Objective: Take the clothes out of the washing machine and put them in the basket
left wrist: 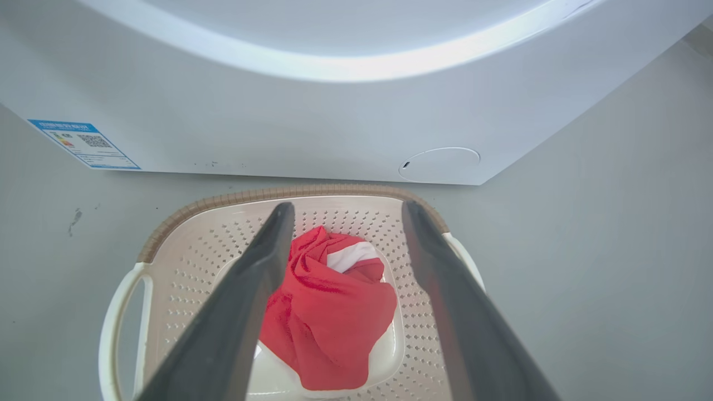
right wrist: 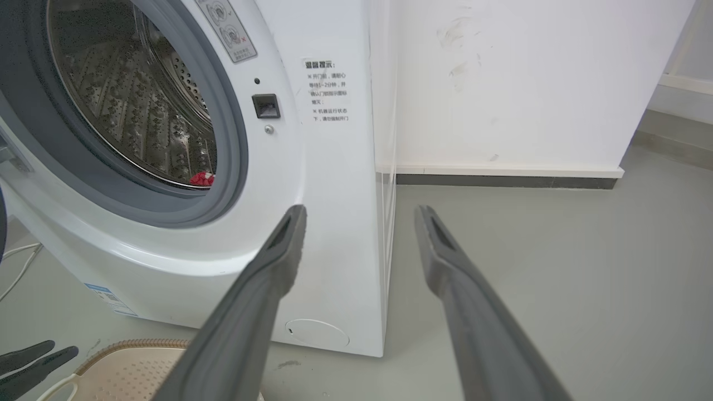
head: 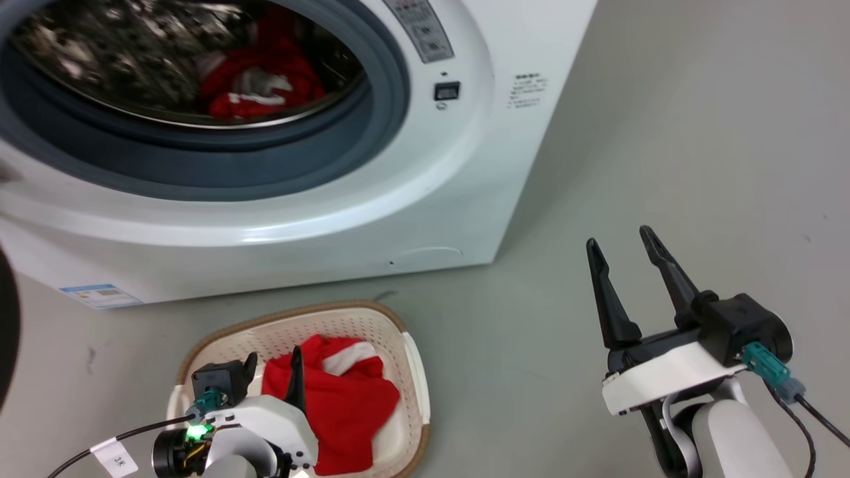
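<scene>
The washing machine [head: 425,199] stands open at the upper left, and red-and-white clothes [head: 259,83] lie at the bottom of its steel drum [head: 119,60]. On the floor in front of it is the cream basket [head: 412,372], with a red garment [head: 345,398] crumpled inside. My left gripper [head: 272,372] hangs open well above the basket, holding nothing. My right gripper [head: 619,240] is open and empty over bare floor to the machine's right. In the right wrist view a bit of red cloth [right wrist: 201,179] shows at the drum's lip.
A dark door edge [head: 5,318] shows at the far left. Grey floor [head: 664,133] stretches to the right of the machine. A white wall with a dark baseboard [right wrist: 501,181] runs behind it. A cable [head: 820,415] trails from my right wrist.
</scene>
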Controlling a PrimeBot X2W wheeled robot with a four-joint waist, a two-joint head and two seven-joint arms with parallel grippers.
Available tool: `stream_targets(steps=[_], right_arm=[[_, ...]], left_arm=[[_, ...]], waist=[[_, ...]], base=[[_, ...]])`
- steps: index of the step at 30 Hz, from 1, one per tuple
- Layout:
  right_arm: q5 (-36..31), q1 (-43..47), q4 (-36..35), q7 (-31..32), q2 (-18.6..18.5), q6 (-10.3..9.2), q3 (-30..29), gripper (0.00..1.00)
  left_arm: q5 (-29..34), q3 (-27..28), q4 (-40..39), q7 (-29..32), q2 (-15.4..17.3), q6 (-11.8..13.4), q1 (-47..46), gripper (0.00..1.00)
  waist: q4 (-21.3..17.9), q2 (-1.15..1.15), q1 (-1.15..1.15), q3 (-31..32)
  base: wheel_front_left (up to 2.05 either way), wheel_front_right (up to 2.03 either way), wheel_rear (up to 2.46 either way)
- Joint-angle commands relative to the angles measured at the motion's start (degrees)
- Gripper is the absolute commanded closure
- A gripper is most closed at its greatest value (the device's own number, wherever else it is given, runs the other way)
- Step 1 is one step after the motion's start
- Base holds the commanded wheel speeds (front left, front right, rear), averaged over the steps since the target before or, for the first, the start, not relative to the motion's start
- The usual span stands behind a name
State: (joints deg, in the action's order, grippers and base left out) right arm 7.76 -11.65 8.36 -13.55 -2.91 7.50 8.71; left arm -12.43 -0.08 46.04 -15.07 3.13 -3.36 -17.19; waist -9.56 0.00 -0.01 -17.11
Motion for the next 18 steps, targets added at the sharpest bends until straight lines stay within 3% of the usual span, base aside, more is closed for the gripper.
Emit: stream_targets(steps=[1,18], right_arm=[[-0.8,1.3,-0.8,0.9,0.1,-0.02,-0.2,0.0],[-1.3,5.1,-5.8,3.5,0.1,-0.02,-2.7,0.0]], left_arm=[[0.8,-0.3,-2.6,-0.1,-0.1,0.3,1.2,0.0],[5.0,-0.7,-28.3,-0.1,-0.2,4.5,5.4,0.0]], waist=[[2.2,0.0,0.01,2.7],[3.4,0.0,0.01,5.9]], base=[[0.0,0.0,0.0],[0.0,0.0,0.0]])
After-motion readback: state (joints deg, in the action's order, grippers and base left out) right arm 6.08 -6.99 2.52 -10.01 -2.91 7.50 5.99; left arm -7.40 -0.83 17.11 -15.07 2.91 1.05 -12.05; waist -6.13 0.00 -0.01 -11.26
